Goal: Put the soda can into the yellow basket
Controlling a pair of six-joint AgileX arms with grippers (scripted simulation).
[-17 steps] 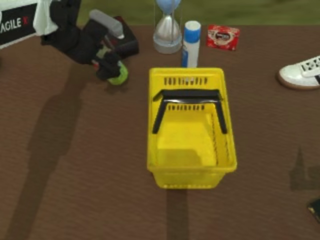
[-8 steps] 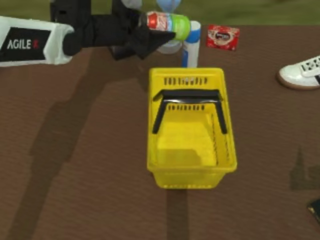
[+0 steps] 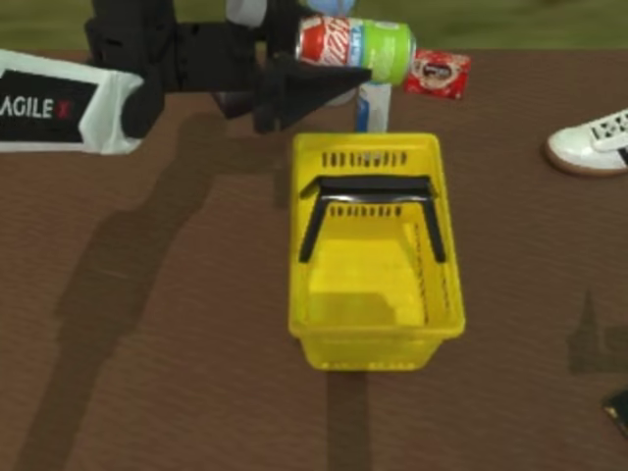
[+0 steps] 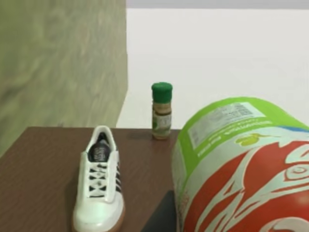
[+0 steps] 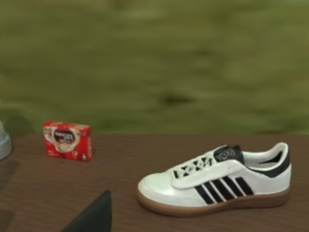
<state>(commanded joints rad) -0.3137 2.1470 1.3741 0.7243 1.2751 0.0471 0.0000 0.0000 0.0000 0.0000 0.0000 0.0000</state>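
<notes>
Top view: the left gripper [image 3: 319, 74] reaches in from the table's left along the far edge, its dark fingers clamped on the soda can [image 3: 355, 47]. The can lies on its side in the air, red half toward the wrist and lime-green half pointing to the right, sticking out past the fingertips. It hangs just beyond the far rim of the yellow basket [image 3: 304, 285], in front of the blue-and-white tube [image 3: 373, 103] and beside the small red box [image 3: 438, 73]. The basket sits mid-table with its black handles [image 3: 371, 186] folded across the opening. A white sneaker [image 3: 589, 142] lies at the right edge.

In the left wrist view the can [image 4: 241, 169] fills the near corner, with the sneaker [image 4: 99, 181] and a green-capped spice jar [image 4: 161, 110] beyond. The right arm stays off to the right; I cannot tell how its fingers stand.
</notes>
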